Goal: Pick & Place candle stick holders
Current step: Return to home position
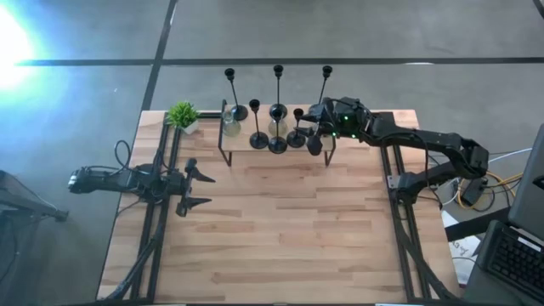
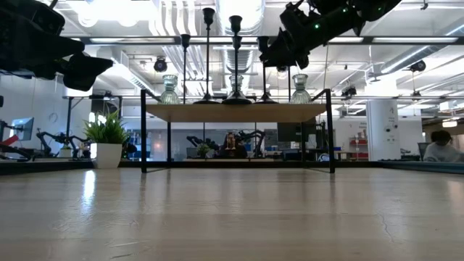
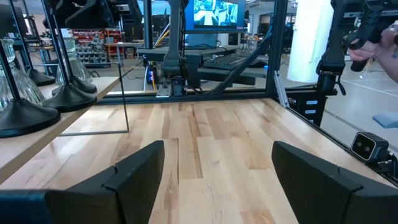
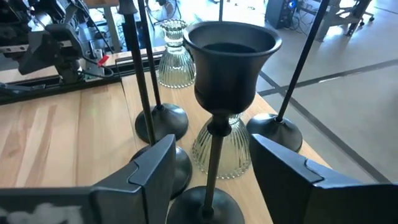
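Several black candle stick holders [image 1: 277, 119] with round bases and thin stems stand on a low wooden shelf [image 1: 242, 146] at the table's far middle, with clear glass ones [image 2: 170, 88] among them. My right gripper [image 4: 211, 177] is open over the shelf's right part [image 1: 310, 134]. Its fingers stand on either side of one short black holder's stem [image 4: 214, 158], below that holder's cup [image 4: 230, 56], without touching it. A glass holder [image 4: 227, 152] stands just behind that stem. My left gripper [image 1: 197, 189] is open and empty above the table's left side [image 3: 217, 180].
A small green potted plant [image 1: 182, 115] stands at the shelf's left. The shelf rests on thin black legs [image 2: 143, 130]. Bare wood [image 1: 280, 229] lies in front of it. A keyboard [image 1: 518, 255] and cables are past the right edge. A person's hand [image 3: 376, 50] shows beyond the table.
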`<state>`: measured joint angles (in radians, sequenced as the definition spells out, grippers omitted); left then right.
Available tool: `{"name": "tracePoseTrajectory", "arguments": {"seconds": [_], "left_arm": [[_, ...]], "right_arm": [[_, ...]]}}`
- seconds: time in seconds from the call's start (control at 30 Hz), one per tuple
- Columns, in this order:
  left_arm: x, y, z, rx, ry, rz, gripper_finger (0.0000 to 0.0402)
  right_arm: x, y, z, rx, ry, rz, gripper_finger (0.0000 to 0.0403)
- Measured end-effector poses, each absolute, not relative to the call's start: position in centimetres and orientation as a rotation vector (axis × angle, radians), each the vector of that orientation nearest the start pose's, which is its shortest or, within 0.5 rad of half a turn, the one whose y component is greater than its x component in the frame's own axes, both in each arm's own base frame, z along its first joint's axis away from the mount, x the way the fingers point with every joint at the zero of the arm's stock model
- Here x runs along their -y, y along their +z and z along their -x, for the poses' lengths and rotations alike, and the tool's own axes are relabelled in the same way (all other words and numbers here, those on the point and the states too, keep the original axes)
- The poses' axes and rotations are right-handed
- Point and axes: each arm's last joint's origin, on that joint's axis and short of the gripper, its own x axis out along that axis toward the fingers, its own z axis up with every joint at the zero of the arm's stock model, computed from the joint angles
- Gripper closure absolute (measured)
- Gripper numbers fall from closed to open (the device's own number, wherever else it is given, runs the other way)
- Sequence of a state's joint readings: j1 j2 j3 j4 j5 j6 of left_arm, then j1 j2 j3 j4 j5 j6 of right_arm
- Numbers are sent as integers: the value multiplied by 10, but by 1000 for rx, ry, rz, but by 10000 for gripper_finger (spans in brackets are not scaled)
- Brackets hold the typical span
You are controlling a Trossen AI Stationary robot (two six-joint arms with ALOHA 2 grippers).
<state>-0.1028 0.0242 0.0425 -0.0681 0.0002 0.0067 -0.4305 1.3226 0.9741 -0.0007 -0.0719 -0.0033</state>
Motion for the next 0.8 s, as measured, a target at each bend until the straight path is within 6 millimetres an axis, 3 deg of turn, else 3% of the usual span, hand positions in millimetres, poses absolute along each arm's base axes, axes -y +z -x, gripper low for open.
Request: {"name": "tracePoseTrajectory", "arguments": {"seconds": [0.4, 0.6, 0.8], "left_arm": [[10, 170, -96, -49, -103, -9, 101], [10, 170, -96, -49, -103, -10, 101], [10, 170, -96, -49, -103, -10, 101]], "right_arm": [[105, 319, -237, -386, -342, -132, 199], [85, 329, -220, -398, -244, -203, 207], [53, 312, -214, -436, -124, -225, 234]]}}
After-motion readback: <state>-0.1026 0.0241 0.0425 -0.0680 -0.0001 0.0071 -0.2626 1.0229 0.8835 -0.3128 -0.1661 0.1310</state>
